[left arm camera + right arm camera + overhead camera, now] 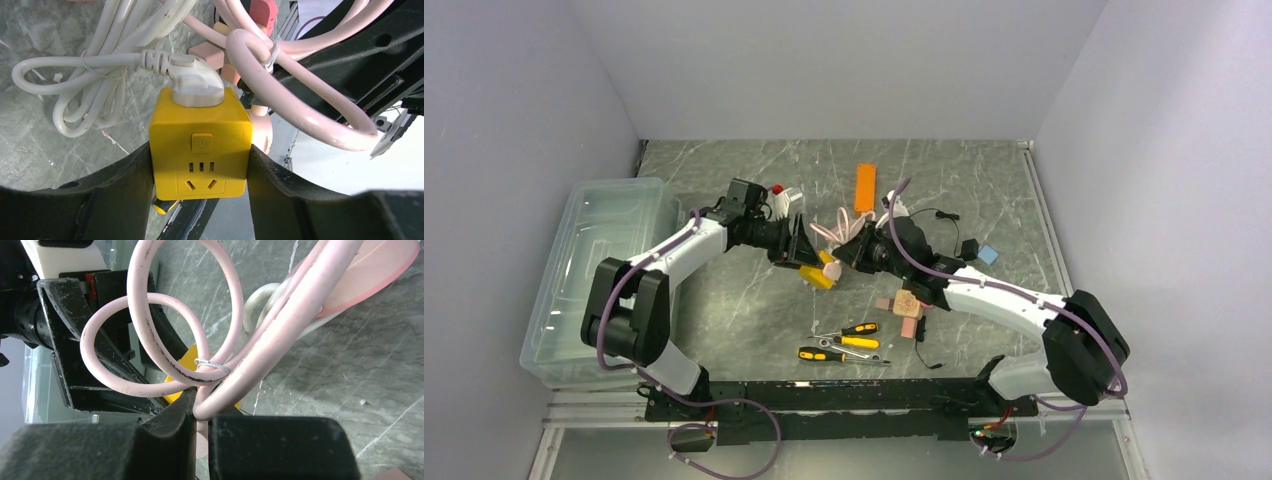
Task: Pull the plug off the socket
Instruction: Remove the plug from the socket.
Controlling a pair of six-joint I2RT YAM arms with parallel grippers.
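Observation:
A yellow cube socket (pixel 200 145) hangs above the table, with my left gripper (pixel 198 167) shut on its two sides. A white plug (pixel 196 85) is seated in the cube's top face, and its white cable (pixel 90 85) lies coiled behind. A pink plug (pixel 262 131) shows at the cube's right side; whether it is seated there is hidden. My right gripper (pixel 202 415) is shut on the looped pink cable (pixel 150 315) right beside the socket (pixel 186 357). From above, both grippers meet at the socket (pixel 816 276) mid-table.
A clear plastic bin (pixel 604 250) fills the left side. Screwdrivers and a wrench (pixel 849 342) lie in front, pink and tan blocks (pixel 906 305) under the right arm. An orange strip (pixel 865 187), a thin black wire (pixel 944 214) and a blue piece (pixel 987 254) lie further back.

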